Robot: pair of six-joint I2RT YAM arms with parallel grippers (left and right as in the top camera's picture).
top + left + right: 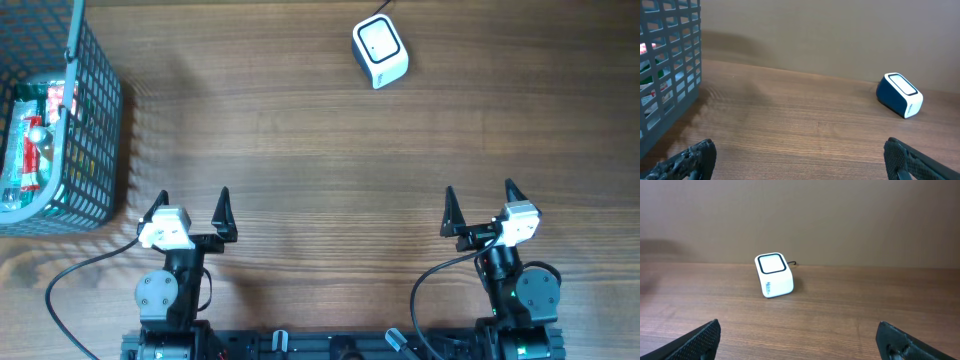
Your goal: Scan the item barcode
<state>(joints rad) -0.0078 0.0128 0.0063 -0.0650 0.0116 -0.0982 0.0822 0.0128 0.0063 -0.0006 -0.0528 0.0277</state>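
The brown wood-grain table [300, 150] fills the overhead view. At its far left edge stands a grey plastic lattice basket [98, 130] with a hoop handle. It holds a heap of red, green and white packaged items [35, 135], whose labels are too small to read.

The two black arms sit at the near edge of the table, well apart from each other. The left gripper [193, 195] has its two pointed fingers spread wide with nothing between them. The right gripper [480, 188] is spread just as wide and also holds nothing. Both hang over bare wood.

The packaged items lie to the left of the left gripper and a little ahead of it, inside the basket, whose near corner is close to that gripper's outer finger without touching it.

The white, rounded barcode scanner [380, 52] with its dark-framed window rests on the far part of the table. It is well ahead of both grippers, between them and closer to the right one's line. A thin dark cable [385, 8] runs from its back.
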